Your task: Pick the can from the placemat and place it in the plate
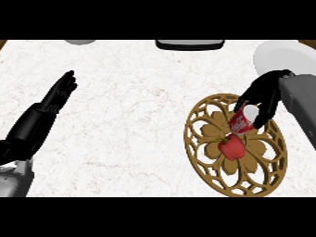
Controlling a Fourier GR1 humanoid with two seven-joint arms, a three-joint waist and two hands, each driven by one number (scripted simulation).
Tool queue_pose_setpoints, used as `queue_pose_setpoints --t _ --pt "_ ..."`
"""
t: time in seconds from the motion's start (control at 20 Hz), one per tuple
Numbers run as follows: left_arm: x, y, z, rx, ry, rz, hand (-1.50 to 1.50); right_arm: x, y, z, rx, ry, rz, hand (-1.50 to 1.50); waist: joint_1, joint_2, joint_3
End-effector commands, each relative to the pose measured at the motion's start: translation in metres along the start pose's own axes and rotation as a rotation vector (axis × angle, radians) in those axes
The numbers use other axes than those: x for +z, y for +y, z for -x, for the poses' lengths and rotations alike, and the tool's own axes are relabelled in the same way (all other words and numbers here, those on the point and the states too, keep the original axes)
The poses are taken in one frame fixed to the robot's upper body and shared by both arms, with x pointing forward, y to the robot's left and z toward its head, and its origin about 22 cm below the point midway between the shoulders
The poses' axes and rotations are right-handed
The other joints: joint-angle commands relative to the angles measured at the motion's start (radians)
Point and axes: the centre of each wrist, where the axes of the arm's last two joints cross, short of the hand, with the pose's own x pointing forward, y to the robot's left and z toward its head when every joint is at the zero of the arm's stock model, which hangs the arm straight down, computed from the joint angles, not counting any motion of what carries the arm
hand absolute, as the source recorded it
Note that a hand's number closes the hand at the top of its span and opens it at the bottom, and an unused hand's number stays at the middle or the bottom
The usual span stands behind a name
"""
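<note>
Right hand (262,95) curls round can (242,120), tilted over placemat (234,146) beside red pepper (232,148). Can likely light, rigid, smooth-sided; grip mid-body. Plate (287,58) near. Left hand (59,95) rests, fingers straight.

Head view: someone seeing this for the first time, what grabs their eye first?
Most likely the ornate golden-brown placemat right of centre on the white marbled counter, with a red pepper at its middle. Just above the pepper, the right hand curls its fingers round the red-and-white can, tilted over the placemat. The white plate sits at the upper right, while the left hand rests open at the left.
</note>
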Motion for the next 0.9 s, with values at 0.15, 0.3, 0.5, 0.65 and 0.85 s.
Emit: queue_pose_setpoints --t 0.15,0.3,0.5,0.65,0.85 --pt "0.012 -0.006 0.012 -0.007 0.017 -0.008 0.00 -0.019 0.023 0.012 0.069 -0.036 0.011 1.50 -0.001 0.013 0.016" --pt "-0.001 0.009 0.003 -0.007 -0.003 0.007 0.00 -0.020 0.042 -0.029 0.099 -0.037 0.221 1.50 0.002 0.015 0.017" --pt "0.008 -0.001 0.011 0.006 0.040 -0.002 0.00 0.013 0.075 -0.098 0.346 0.021 0.666 1.50 0.008 -0.009 0.018" --pt "0.003 -0.002 0.005 0.005 0.014 -0.002 0.00 0.013 0.102 -0.123 0.443 0.017 0.933 1.50 -0.002 -0.016 0.018" --pt "0.004 0.004 0.007 -0.004 0.032 -0.024 0.00 -0.004 0.138 -0.133 0.491 -0.078 1.229 1.50 -0.017 -0.002 0.018"
